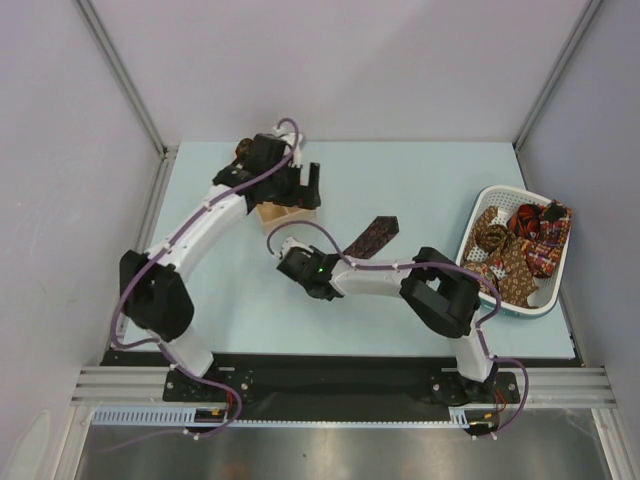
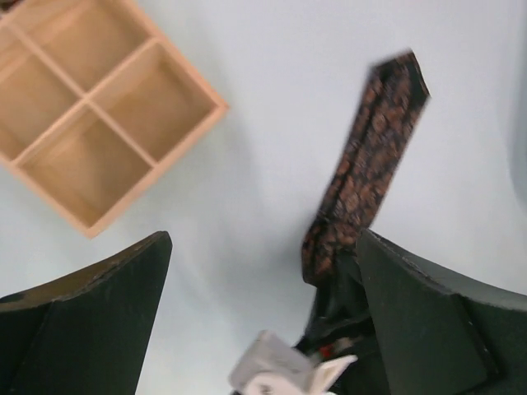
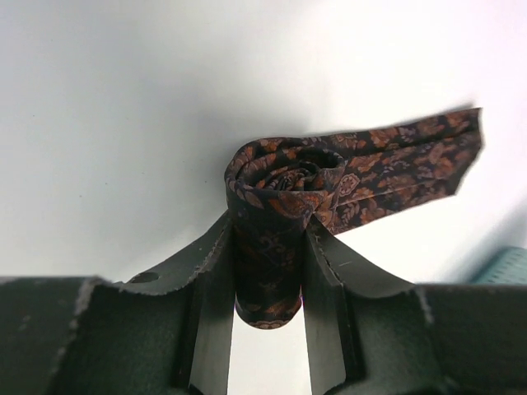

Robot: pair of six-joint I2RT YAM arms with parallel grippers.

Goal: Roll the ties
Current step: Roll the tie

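Since your right claw (image 3: 268, 284) is closed down on the coiled end of the dark brown paisley fabric necktie (image 3: 284, 177), both fingers pressed against the roll's sides, the roll lasts only as long as that pinch does. Tie location: middle of the pale blue table (image 1: 420, 180), coil in the claw, unrolled pointed tail (image 3: 412, 152) running out flat to one side. Left claw (image 2: 262, 247) is spread wide, holding nothing, above the table between the light wooden compartmented box (image 2: 86, 100) and the tie.

Risks as I read them:
- Ease the pinch before the tail is wound in and the coil likely springs open: slick fabric, few turns.
- Inner turns stand proud of the fingers. More squeeze could telescope the centre out or flatten the roll.
- Nothing pins the tail. Winding it unrestrained may skew the wraps into a cone.
- Left claw sits near the right wrist. Bring it in to help and you risk a knock between arms, or a nudge to the box.
- More ties (image 1: 520, 245) lie in the white plastic basket (image 1: 475, 225) on the right, so most of the job looks ahead of you.
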